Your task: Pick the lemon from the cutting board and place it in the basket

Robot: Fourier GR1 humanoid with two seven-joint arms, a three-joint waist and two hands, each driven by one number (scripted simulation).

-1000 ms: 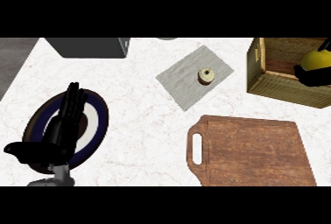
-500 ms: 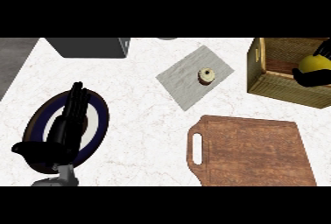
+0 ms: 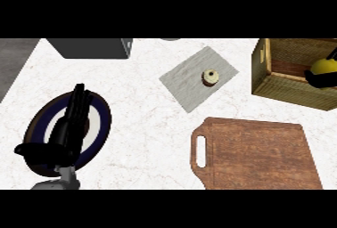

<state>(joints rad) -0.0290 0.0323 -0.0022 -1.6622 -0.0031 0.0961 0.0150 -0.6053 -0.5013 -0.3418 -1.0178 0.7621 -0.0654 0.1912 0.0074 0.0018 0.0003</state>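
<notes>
The yellow lemon [image 3: 324, 66] shows at the right edge, inside the woven basket [image 3: 284, 87]. My right hand [image 3: 318, 80] curls round it, black fingers under and above the fruit; most of the hand is cut off by the view's edge. The brown cutting board [image 3: 260, 153] with its handle slot lies at the lower right with nothing on it. At the lower left my left hand [image 3: 63, 133] rests open, fingers straight and pointing up the view.
Under the left hand lies a dark-rimmed plate [image 3: 100, 111]. A grey cloth [image 3: 187, 87] with a small round pastry [image 3: 211, 76] sits in the upper middle. A grey box [image 3: 92, 47] stands at the top left. The counter's left edge runs at the far left.
My right hand has sunk a little lower into the basket with the lemon. The left hand has barely moved.
</notes>
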